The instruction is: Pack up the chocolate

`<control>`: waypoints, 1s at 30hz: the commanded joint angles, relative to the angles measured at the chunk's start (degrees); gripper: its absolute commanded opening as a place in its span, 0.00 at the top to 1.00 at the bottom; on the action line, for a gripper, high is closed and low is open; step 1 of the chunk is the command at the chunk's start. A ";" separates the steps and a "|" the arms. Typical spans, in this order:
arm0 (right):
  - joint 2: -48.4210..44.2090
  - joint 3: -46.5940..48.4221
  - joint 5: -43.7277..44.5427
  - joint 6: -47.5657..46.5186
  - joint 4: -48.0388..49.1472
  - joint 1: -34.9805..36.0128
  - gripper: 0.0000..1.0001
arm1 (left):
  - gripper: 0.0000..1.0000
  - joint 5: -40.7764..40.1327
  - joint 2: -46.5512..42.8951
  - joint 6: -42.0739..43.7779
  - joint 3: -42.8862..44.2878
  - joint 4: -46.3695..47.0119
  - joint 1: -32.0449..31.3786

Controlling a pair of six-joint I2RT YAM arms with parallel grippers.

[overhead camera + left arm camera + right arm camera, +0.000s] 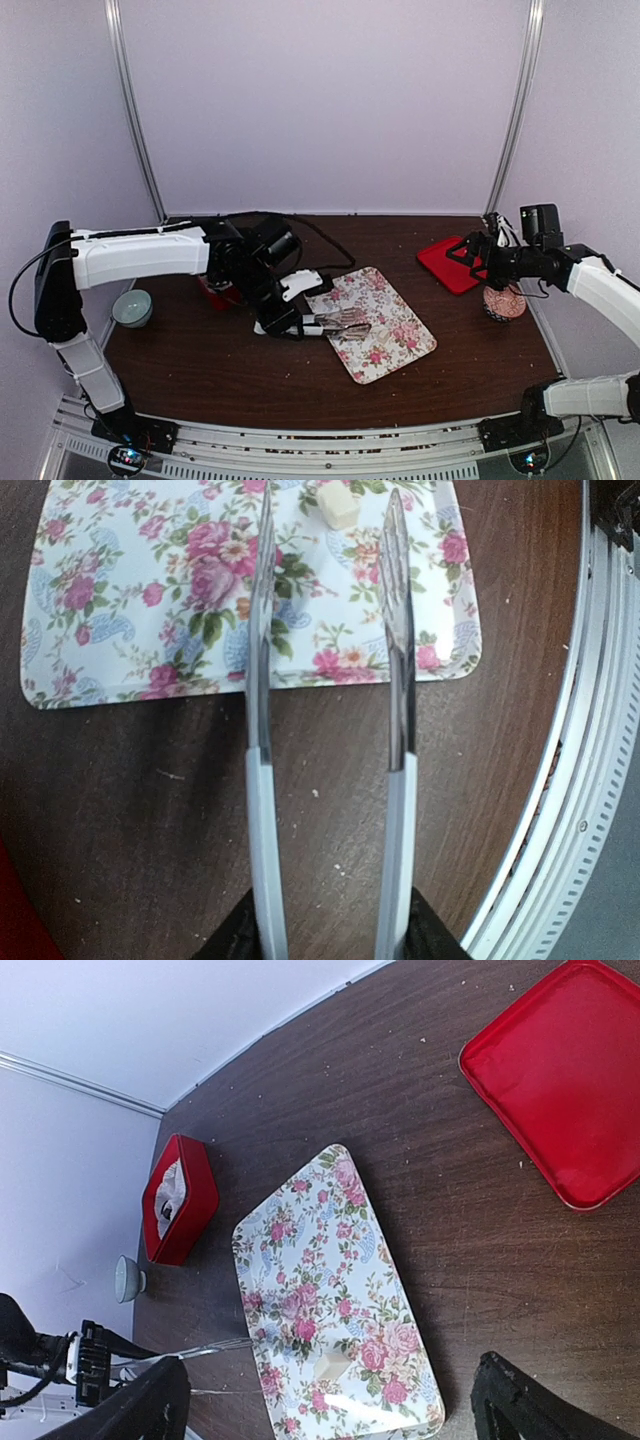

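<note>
On the floral tray (120,670), one tan chocolate (338,507) lies just right of the tongs' (397,660) parted tips, in line with the gap between them. Nearer, the left gripper (283,322) clasps the tongs; the right gripper (330,1410) hangs released, well apart.

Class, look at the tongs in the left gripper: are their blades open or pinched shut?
Open: the tongs have both blades well apart over the floral tray, with gaps either side of the tan chocolate.

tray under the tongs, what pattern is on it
White with pink roses and green leaves; the tray shows best in the left wrist view.
</note>
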 commanded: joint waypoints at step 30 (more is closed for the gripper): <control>-3.44 -1.62 -0.90 -0.96 0.09 -0.35 0.00 | 0.75 -2.92 16.37 -0.95 15.77 1.54 -4.74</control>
